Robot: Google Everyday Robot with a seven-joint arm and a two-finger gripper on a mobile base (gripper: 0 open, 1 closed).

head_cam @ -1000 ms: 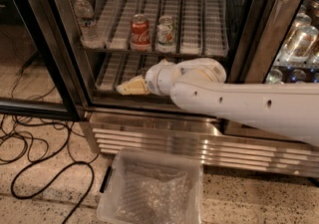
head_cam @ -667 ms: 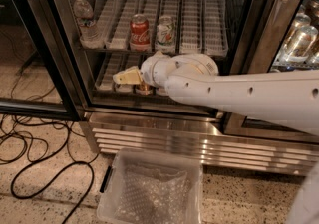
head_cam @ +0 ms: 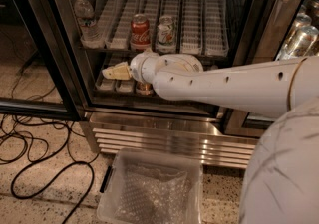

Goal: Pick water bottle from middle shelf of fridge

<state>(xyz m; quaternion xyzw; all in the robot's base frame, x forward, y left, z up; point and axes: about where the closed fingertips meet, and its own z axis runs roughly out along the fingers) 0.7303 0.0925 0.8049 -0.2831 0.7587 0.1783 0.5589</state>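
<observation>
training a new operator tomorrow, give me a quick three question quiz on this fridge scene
1. True or false: the gripper touches the water bottle.
2. Where on the middle shelf is the bottle? A left end, B centre, C right end.
3. How many cans stand on that shelf?
Key: 1 false, it hangs below the shelf, down-right of the bottle. 2 A. 3 two, a red can and a pale can.

1. The light is dim and warm; the floor [head_cam: 50, 190] gets darker toward the far left.
2. Glare lies on the steel base [head_cam: 169, 141] and on the cans [head_cam: 301, 39] at right.
3. The gripper [head_cam: 115, 72], lit pale, is just under the middle shelf [head_cam: 192, 29].
</observation>
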